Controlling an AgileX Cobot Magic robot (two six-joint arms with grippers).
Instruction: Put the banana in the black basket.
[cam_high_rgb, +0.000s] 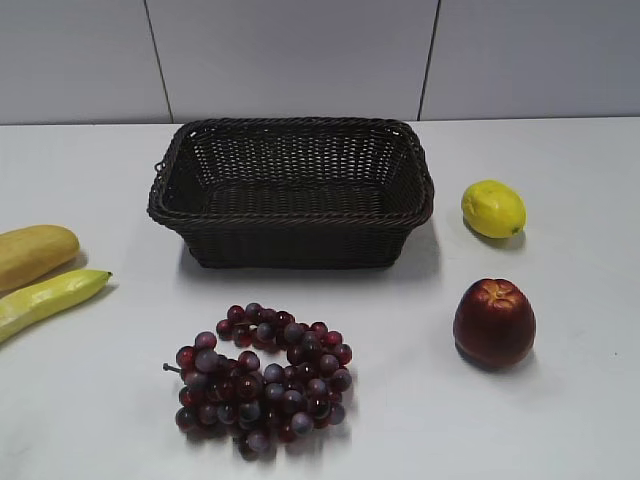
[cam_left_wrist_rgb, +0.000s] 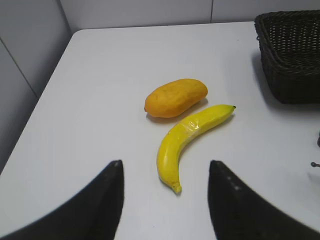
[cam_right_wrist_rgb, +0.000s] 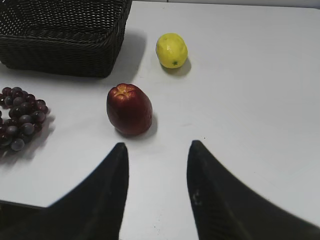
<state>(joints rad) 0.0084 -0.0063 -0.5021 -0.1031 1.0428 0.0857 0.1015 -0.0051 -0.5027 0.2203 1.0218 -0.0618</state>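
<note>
White surface (cam_high_rgb: 560, 420), tiled wall behind. Banana (cam_left_wrist_rgb: 186, 145) lies flat on surface beside orange-yellow oblong fruit (cam_left_wrist_rgb: 175, 97), left of black basket (cam_high_rgb: 292, 190), apart from it. Left end effector (cam_left_wrist_rgb: 165, 192) open above banana's near end, empty. Right end effector (cam_right_wrist_rgb: 157, 187) open, empty, near apple (cam_right_wrist_rgb: 129, 109).

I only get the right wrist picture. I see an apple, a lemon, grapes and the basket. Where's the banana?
Observer: The banana lies on the table, left of the black basket, at the exterior view's left edge.
Operator: Is anything next to it?
Observer: Yes, an orange-yellow mango-like fruit lies just beyond it; whether they touch is unclear.
Operator: Is a gripper holding it?
Observer: No. The left gripper is open, its fingers either side of the banana's near end in the left wrist view, not gripping.
Operator: Is the basket empty?
Observer: From the exterior view, nothing shows inside it.
</note>
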